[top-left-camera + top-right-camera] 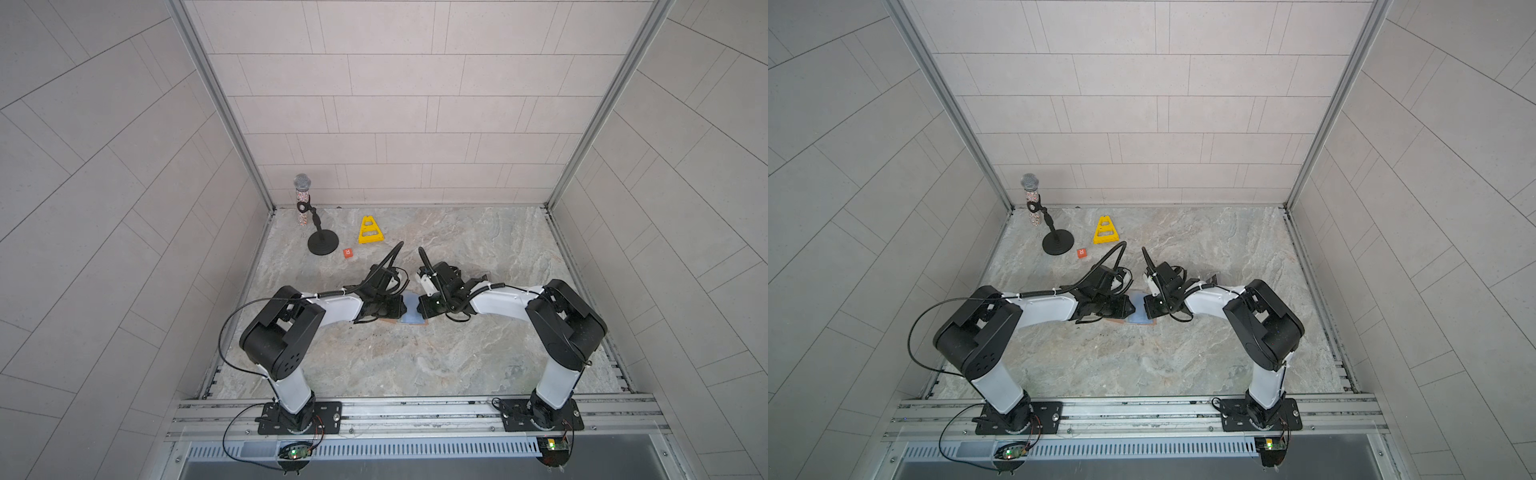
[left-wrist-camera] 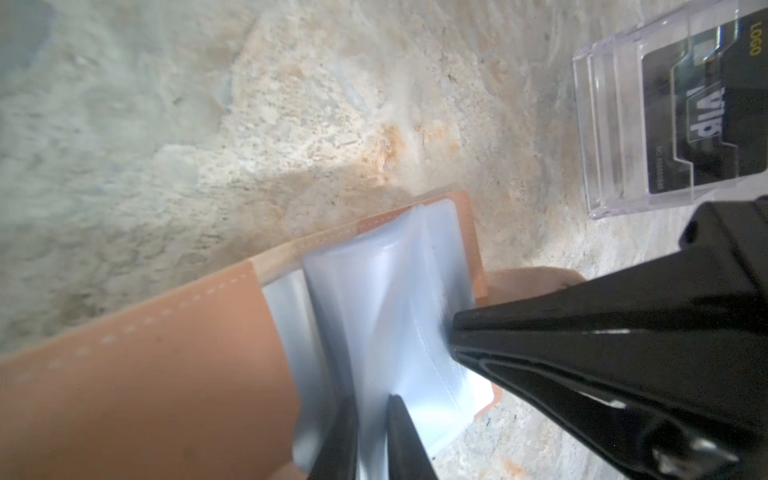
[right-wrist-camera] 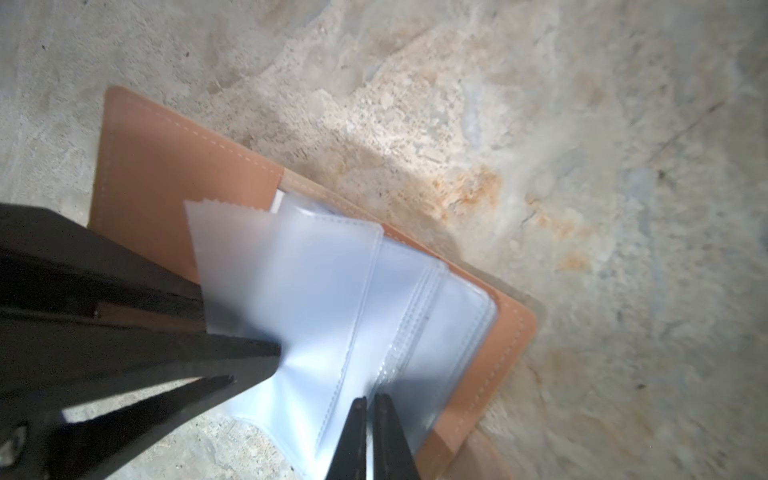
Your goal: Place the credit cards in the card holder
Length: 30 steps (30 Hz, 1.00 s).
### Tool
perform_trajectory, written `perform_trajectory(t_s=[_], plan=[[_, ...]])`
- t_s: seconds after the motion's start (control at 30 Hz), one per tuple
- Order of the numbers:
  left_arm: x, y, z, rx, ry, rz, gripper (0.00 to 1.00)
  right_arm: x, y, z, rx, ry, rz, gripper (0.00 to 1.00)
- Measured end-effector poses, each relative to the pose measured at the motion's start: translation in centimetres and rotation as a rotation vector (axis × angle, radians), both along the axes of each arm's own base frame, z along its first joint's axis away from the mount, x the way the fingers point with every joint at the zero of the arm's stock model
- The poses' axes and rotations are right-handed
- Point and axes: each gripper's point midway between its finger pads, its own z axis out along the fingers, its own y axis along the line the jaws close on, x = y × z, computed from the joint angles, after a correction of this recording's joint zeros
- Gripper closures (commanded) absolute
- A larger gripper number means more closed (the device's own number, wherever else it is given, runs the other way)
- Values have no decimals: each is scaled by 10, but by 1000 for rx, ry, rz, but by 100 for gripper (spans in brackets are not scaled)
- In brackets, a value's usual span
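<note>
left hand (image 2: 371,399) and right hand (image 3: 370,399) each pinch a clear sleeve (image 2: 365,316) of the open card holder (image 1: 413,318), mid-frame in a top view.

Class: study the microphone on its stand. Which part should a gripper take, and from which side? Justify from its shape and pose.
I'd take the microphone by its slim sparkly handle, clear of the clip on its stand. Come from the middle of the table with jaws level: it stands upright in the far left corner, with walls close behind and beside it.
</note>
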Motion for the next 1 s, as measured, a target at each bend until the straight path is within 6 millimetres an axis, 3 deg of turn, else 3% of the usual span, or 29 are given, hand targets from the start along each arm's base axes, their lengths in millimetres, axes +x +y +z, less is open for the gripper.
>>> perform_trajectory(t_s=[0.37,0.53,0.7,1.0], plan=[[0,1,-1,2,2,9,87,3,-1,2,-16,-19,-5,79],[-1,1,-1,1,1,6,88,5,-9,4,-50,-39,-27,79],[-2,0,-1,-5,1,2,88,-1,-22,2,-72,-23,-43,88],[-3,-1,-1,-11,1,1,88,-12,-13,10,14,4,-3,94]])
